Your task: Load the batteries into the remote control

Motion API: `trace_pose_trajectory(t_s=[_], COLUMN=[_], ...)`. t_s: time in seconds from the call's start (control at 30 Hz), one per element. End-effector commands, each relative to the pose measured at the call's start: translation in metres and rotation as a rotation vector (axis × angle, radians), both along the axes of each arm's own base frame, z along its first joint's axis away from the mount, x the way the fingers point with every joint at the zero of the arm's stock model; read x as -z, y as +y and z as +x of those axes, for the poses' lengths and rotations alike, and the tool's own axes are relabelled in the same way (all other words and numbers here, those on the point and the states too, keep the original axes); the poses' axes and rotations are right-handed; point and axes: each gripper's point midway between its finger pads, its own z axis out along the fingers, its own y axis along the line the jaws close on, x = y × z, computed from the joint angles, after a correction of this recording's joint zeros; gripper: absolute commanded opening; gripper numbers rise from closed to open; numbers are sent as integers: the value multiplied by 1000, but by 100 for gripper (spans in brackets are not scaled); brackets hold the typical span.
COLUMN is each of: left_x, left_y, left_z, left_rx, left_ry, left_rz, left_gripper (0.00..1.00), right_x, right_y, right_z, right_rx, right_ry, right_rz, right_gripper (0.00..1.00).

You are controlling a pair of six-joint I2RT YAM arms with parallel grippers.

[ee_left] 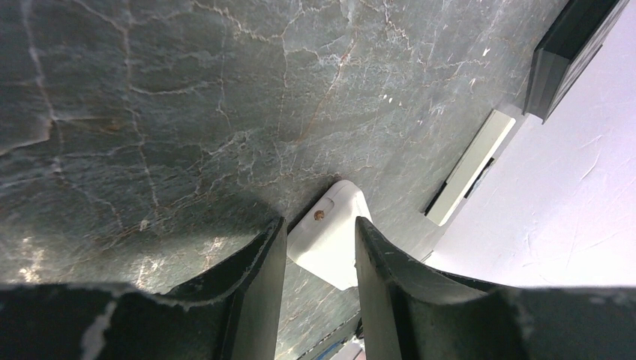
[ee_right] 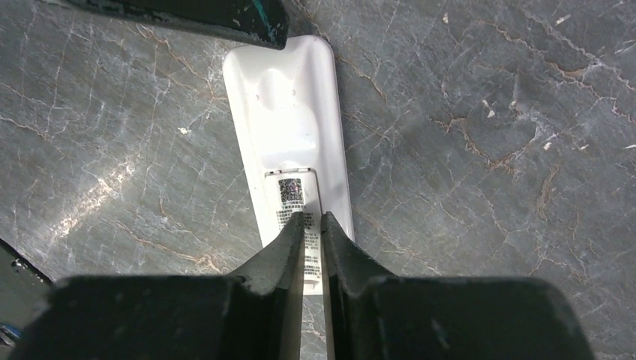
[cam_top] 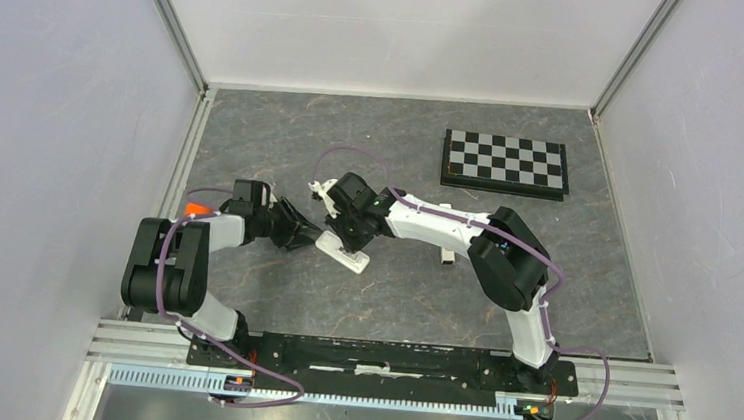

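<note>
Right wrist, white remote control lying back up, small printed label

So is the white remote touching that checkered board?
Apart. The top view shows the remote control near the middle and the checkered board at the back right, with bare table between them.

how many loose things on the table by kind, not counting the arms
remote control: 1
checkerboard: 1
slim white bar: 1
batteries in view: 0
orange thing: 1
total: 4
</note>
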Motion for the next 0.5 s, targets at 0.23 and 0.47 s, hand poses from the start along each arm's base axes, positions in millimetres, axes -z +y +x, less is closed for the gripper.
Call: trace_pose_trajectory(t_s=[0.23,0.47], left_x=[9,8], left_y=[-4,-2], left_z=[-12,-12], left_rx=[-26,-31], left_ry=[51,45], left_rz=[-49,-36], left_gripper=[44,44], right_x=[20,6], right_y=[-13,-14], right_z=[-15,-2], right_rx=[41,123], right_ry=[86,83], right_rz=[-61,-17], right_gripper=[11,15])
